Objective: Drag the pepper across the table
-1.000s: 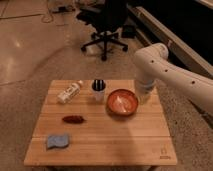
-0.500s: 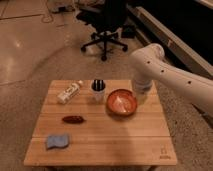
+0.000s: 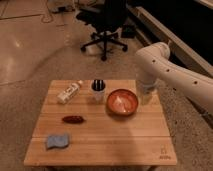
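Five items on my bench (image 3: 125, 145): pepper (image 3: 73, 119) left of centre, between white bottle (image 3: 69, 92) and blue-grey cloth (image 3: 57, 141); white cup (image 3: 98, 90); orange-red bowl (image 3: 122, 102). My claw (image 3: 145, 94) hangs at the far right edge, just beside the bowl, well apart from the pepper; its state I cannot tell.

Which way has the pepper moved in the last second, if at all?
No. The pepper sits at the same spot by the cloth; the gripper hangs beside the bowl.
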`<state>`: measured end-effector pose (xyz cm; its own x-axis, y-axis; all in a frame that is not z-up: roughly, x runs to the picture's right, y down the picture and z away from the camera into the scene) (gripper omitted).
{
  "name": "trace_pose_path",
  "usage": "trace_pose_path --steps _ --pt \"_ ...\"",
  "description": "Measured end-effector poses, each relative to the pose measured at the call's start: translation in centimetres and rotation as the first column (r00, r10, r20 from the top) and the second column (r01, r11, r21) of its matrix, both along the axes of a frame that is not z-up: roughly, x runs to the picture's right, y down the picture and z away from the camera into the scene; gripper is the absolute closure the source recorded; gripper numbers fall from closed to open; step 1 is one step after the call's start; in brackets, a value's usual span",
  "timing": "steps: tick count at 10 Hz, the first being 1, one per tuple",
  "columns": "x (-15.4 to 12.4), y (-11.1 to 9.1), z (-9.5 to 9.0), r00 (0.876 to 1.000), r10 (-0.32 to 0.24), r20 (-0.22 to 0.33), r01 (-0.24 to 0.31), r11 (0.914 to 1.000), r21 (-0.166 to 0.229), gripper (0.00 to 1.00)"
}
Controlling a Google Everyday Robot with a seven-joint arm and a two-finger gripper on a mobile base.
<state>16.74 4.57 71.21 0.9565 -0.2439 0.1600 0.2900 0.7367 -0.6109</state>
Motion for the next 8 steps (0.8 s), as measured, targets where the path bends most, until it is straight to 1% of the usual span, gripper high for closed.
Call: trace_pose_path --steps 2,3,4,6,8 --pt "0.2 0.0 0.8 1.000 -0.012 -0.001 0.012 0.9999 -0.003 0.55" --pt "0.1 0.3 0.2 1.000 -0.029 -0.007 0.029 0.9996 -0.006 0.55" --pt "-0.7 0.4 -0.3 0.999 -0.033 -0.006 0.033 0.9994 -0.006 0.55" --pt "-2.0 0.1 0.1 1.000 -0.025 0.001 0.025 0.9997 -0.002 0.55" --pt "-0.8 0.5 0.3 0.999 -0.051 0.015 0.051 0.9987 -0.003 0.55"
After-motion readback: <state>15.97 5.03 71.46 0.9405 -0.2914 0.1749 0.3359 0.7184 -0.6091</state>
